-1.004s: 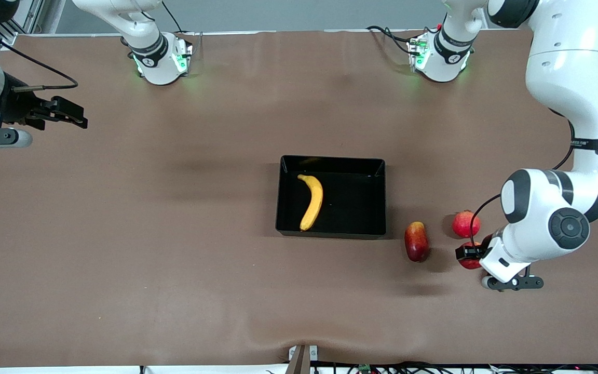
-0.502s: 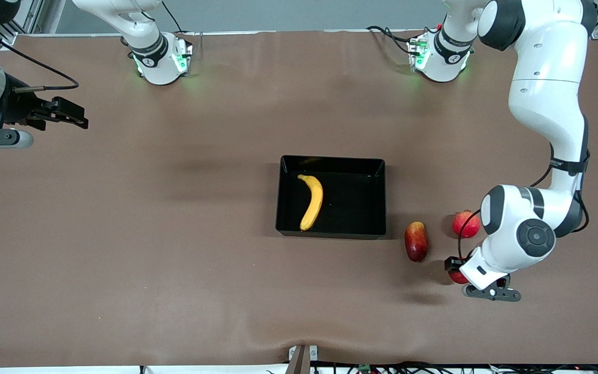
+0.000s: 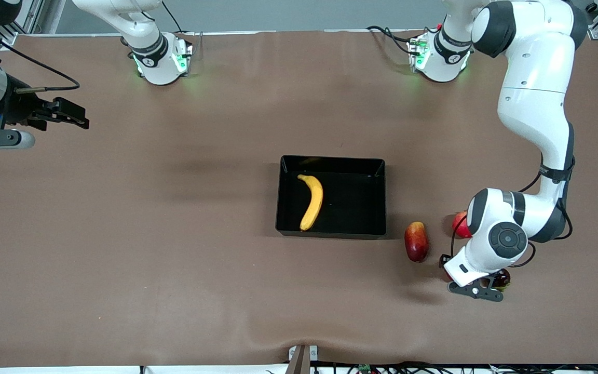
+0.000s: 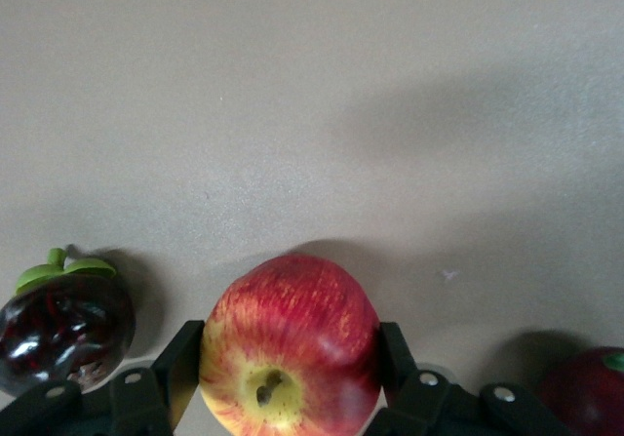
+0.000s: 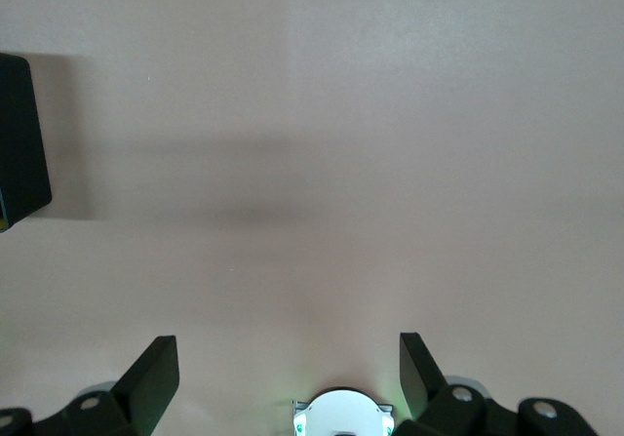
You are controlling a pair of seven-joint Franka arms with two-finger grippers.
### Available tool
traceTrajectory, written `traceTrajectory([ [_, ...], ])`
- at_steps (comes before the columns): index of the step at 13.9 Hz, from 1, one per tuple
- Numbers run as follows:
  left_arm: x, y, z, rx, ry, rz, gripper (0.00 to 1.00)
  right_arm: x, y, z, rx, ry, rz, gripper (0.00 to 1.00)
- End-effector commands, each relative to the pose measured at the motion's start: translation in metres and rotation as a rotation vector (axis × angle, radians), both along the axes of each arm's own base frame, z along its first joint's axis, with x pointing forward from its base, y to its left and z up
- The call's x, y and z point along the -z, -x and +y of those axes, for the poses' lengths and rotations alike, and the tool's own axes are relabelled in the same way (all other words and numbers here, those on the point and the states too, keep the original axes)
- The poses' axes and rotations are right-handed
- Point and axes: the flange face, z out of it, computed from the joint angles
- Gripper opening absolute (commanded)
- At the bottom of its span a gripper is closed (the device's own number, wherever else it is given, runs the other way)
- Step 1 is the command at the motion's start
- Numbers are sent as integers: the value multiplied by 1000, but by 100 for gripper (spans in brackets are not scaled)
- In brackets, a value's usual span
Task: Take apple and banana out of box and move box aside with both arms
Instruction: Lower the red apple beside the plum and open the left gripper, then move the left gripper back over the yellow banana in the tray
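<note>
Two fingers of your left gripper [image 4: 290, 382] clamp the apple [image 4: 290, 343] sideways, above the tabletop [image 3: 174, 270] toward the left arm's end, between a dark mangosteen [image 4: 63, 319] and the mango-like fruit [image 3: 460, 224]. Your right gripper [image 5: 290, 373] waits spread apart over the right arm's edge. The banana [image 3: 312, 201] lies in the black tray [image 3: 361, 231] mid-table, the mango-like fruit [image 3: 416, 241] just beside the tray's corner.
</note>
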Motion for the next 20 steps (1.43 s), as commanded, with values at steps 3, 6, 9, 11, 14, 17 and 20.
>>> traceTrajectory([
  [3,-2,1,-23,50,-25,-3,100,-3,1,2,7,-1,-8,100],
  [6,-57,-1,-27,25,-2,-30,100,-3,0,4,4,-1,-16,100],
  [9,-108,10,-53,11,78,-15,100,-3,0,8,-3,-2,-19,100],
  [11,-135,20,-72,-5,112,-2,100,-3,0,8,-3,-2,-19,100],
  [14,-148,52,-142,-156,164,51,100,-2,0,8,-3,-1,-17,100],
  [17,-146,94,-241,-274,174,49,100,-2,-1,9,-3,-2,-23,100],
  [20,-128,141,-324,-361,165,45,100,-2,-1,11,-6,-2,-23,100],
])
